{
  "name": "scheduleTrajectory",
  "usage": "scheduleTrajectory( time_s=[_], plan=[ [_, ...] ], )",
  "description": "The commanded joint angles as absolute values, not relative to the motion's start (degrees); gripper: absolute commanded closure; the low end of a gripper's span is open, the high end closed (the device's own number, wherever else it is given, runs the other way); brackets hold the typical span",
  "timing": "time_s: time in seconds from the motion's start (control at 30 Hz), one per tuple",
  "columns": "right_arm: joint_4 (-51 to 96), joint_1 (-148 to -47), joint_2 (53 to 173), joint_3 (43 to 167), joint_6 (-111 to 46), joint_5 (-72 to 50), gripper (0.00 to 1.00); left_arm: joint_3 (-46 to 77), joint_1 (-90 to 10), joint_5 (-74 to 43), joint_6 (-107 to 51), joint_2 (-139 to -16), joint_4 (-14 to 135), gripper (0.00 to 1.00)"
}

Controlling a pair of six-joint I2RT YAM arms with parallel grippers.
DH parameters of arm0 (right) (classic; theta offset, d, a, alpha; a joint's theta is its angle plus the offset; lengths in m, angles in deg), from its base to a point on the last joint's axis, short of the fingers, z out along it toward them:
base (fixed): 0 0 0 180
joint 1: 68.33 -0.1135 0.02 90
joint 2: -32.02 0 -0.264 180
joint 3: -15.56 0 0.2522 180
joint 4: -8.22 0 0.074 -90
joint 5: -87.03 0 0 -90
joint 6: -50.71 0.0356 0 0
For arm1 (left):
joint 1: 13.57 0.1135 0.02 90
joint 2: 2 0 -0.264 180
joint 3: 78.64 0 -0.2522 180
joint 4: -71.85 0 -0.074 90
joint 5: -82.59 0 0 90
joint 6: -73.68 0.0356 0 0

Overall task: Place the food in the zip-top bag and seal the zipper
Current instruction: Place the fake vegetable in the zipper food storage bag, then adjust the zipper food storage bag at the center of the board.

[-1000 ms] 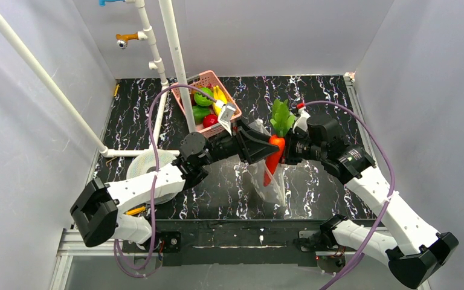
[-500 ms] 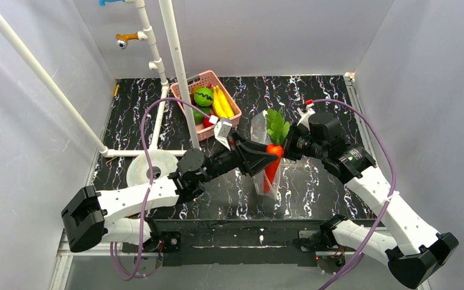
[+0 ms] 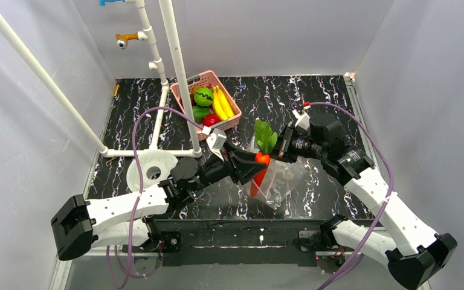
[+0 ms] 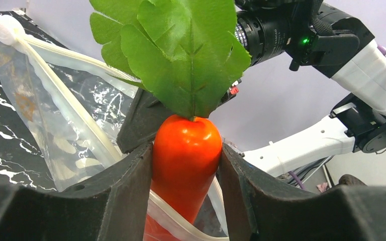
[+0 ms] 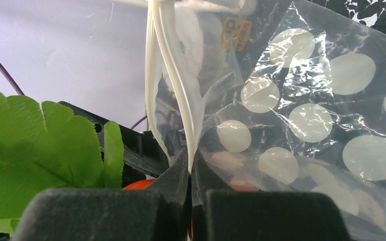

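The left gripper (image 4: 186,148) is closed partway on the carrot (image 4: 183,175), one finger pressed to each side of the orange body just below the leaves (image 4: 181,55). The right gripper (image 5: 191,165) is shut tight on the bag (image 5: 321,100), its fingertips pinching the mouth edge where the cream zipper (image 5: 173,75) runs down between them.

The carrot points leaves up and tip down into the bag's open mouth. In the left wrist view one zipper strip crosses in front of its lower end, and in the top view that end shows orange through the plastic. The bag is clear and crinkly, printed with pale round dots, and it hangs from the right gripper's pinch near the middle of the black marbled table (image 3: 314,96), between the two arms. Whether its bottom touches the table I cannot tell.

The two grippers face each other, close together across the bag's mouth.

Well apart, toward the far left, a pink basket (image 3: 229,121) holds the other food: a green striped round piece (image 3: 203,96), yellow bananas (image 3: 220,103) and a red piece (image 3: 210,119). A white pipe (image 3: 178,66) rises in front of the basket, and a white roll (image 3: 139,172) lies flat beside the left arm.
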State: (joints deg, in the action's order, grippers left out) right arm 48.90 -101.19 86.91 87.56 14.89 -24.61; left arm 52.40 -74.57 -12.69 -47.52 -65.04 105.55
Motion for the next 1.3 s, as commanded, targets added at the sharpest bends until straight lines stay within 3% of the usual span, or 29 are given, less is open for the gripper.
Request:
scheduleTrajectory(
  time_s=[0.0,0.37,0.53,0.63,0.73,0.8,0.93,1.03,1.1,1.17,1.27],
  plan=[
    [45.4,-100.76,85.9,89.39,15.47,-25.42,0.99,52.3,-75.09,-10.96,-44.7,-62.49,102.15,0.95],
    [41.23,-100.76,86.43,87.08,17.62,-28.57,0.99,49.85,-75.27,-13.6,-51.25,-66.43,110.87,0.87],
    [42.56,-100.76,86.48,88.38,16.59,-27.91,0.99,50.8,-75.26,-13.05,-51.22,-63.3,106.59,0.52],
    [44.59,-100.76,86.48,89.7,15.53,-26.57,0.99,50.2,-75.28,-10.18,-50.51,-58.27,97.87,0.38],
    [45.14,-100.76,86.6,90.19,14.18,-26.85,0.99,46.7,-75.3,-8.27,-50.43,-54.16,84.09,0.08],
    [45.73,-100.76,86.64,90.41,13.22,-25.83,0.99,43.92,-75.27,-5.97,-50.28,-52.21,75.14,0.04],
    [46.84,-100.76,87.31,91.78,12.58,-26.27,0.99,37.95,-75.28,-1.59,-52.69,-50.06,59.3,0.11],
    [46.14,-100.81,87.39,91.34,12.59,-25.86,0.99,35.24,-75.27,-0.76,-53.23,-51.03,51.99,0.35],
    [46.49,-100.81,87.96,91.9,12.86,-26.3,0.99,34.11,-75.27,-0.72,-55.06,-52.63,49.4,0.45],
    [46.31,-100.77,88.25,91.95,13.0,-26.71,0.99,33.33,-75.3,-1.57,-56.54,-54.29,48.15,0.5],
    [45.73,-100.76,87.95,90.98,12.92,-26.3,0.99,32.73,-75.36,-0.73,-58.0,-56.42,49.08,0.49]
  ],
)
